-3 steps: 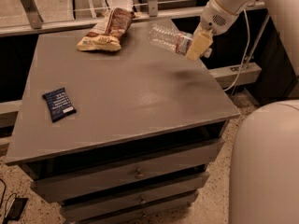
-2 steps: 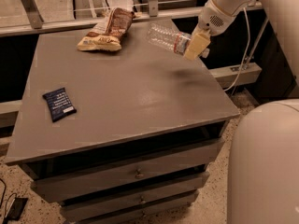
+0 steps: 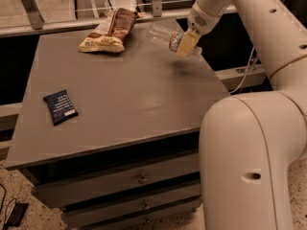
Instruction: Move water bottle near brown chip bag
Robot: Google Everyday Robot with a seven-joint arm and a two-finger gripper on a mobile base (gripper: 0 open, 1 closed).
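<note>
Pinching the water bottle between the tan fingers of the gripper, closed on the label end, with the clear ribbed body jutting out to the left, nearly level. Held just above the far right part of the table, near the brown chip bag but apart from it. Lying well apart by the left edge, a dark blue packet.

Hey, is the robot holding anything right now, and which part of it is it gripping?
Yes: the gripper, above the table's far right edge, holds the water bottle sideways by its label end; the clear body points toward the brown chip bag.
</note>
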